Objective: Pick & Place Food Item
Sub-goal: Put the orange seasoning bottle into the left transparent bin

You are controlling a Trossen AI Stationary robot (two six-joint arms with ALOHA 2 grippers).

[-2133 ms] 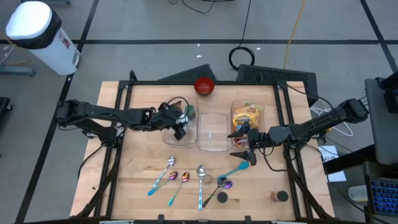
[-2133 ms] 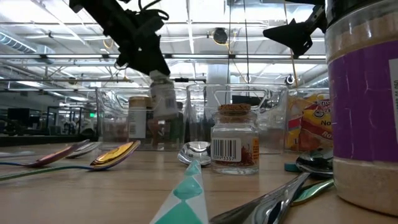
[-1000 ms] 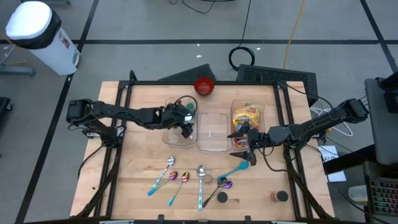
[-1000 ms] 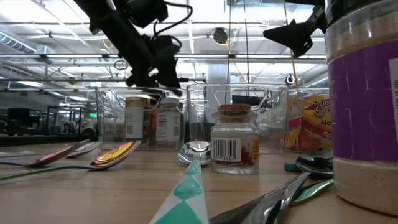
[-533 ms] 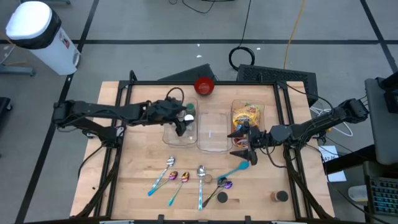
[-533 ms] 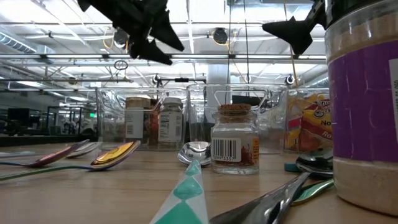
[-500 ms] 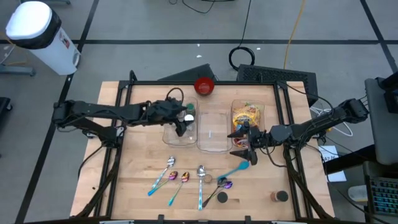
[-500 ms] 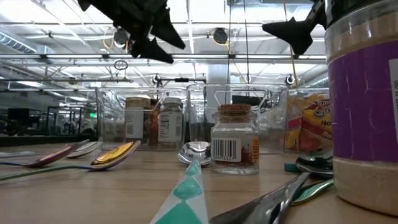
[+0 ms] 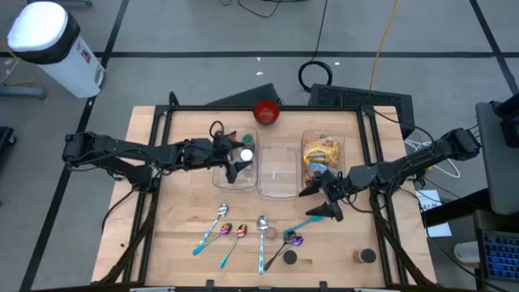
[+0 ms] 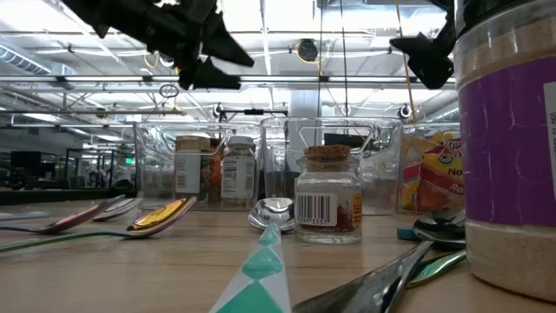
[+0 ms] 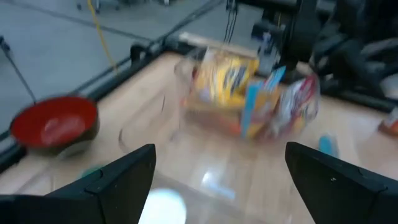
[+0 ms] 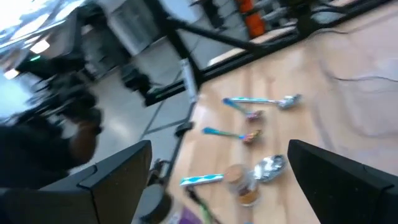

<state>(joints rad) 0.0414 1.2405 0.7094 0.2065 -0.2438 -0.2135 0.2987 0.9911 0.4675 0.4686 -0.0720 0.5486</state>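
Placement step looks finished: jars (image 9: 242, 154) sit inside left bin (image 9: 235, 182). My left gripper (image 9: 231, 169) hangs above that bin, fingers wide, empty. Right gripper (image 9: 322, 203), beside that bin's neighbours, wide, empty. Next, probably: choose another item.

Two slim black jointed arms (image 9: 138, 151) trailing thin black cables.

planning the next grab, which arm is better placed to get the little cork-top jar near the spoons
Right, probably. The right gripper hangs open beside the spoons, nearer the cork-top jar. The left gripper is open over the left clear bin, farther off.
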